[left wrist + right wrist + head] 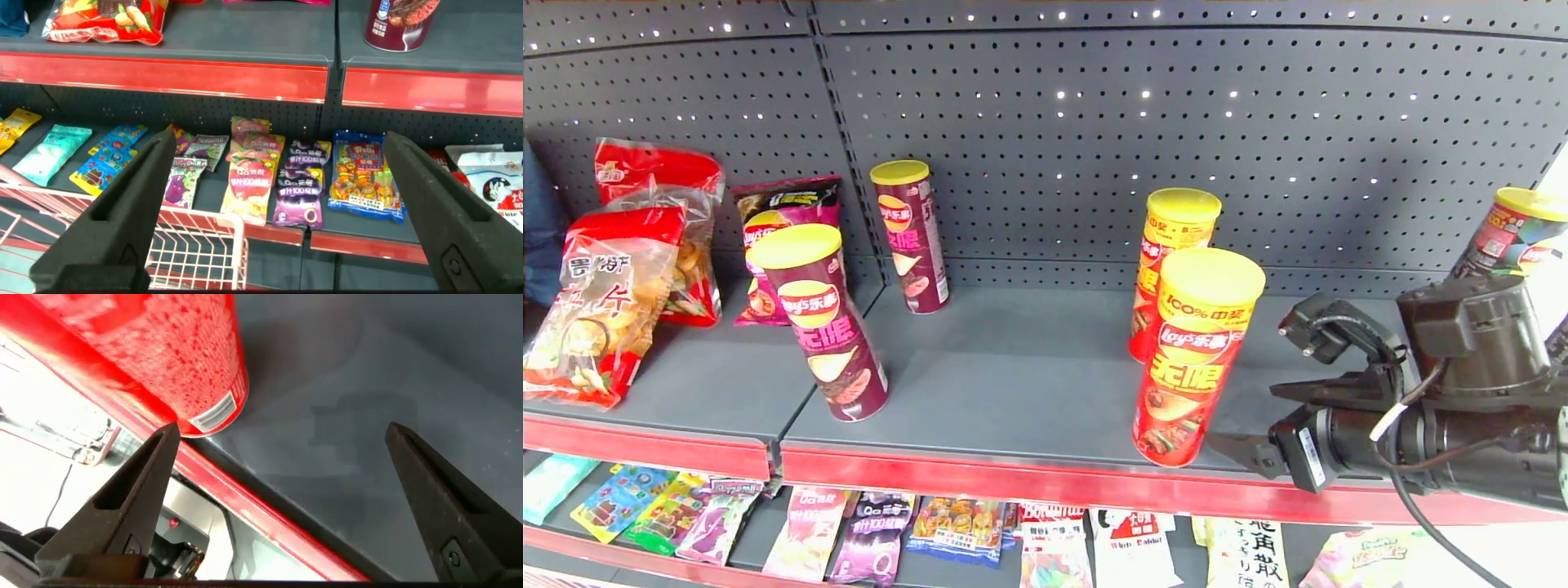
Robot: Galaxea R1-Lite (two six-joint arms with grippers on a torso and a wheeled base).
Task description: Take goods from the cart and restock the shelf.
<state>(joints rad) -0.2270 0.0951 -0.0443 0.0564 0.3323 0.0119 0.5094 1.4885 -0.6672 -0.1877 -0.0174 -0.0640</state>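
**A:** How many cans are on the shelf [1013, 367]?

**B:** Five. Two are red: the front red can [1196, 359], with the rear red can [1172, 237] right behind it. Two are purple: the front purple can [821, 327] and the rear purple can [913, 237]. The fifth can [1507, 233] has a yellow lid and is partly hidden behind the right arm.

**A:** And bags?

**B:** Three: a red bag [600, 302], a second red bag [658, 171] behind it, and a purple bag [784, 204]. Seen from the right pincer [1243, 416], all three sit beyond the purple cans.

**A:** What is that pincer doing?

**B:** It is spread wide and empty, tilted downward above the shelf's front edge. The front red can stands upright just off its fingertip nearer the red lip, outside the gap. Whether they touch, I cannot tell. The rear red can is a little farther off.

**A:** The left one?

**B:** The left pincer [279, 139] is also wide and empty. The cart [204, 245], made of pink wire, is close by one finger. Ahead of the pincer, coloured packets [249, 175] lie in a row on the lower shelf [368, 243].
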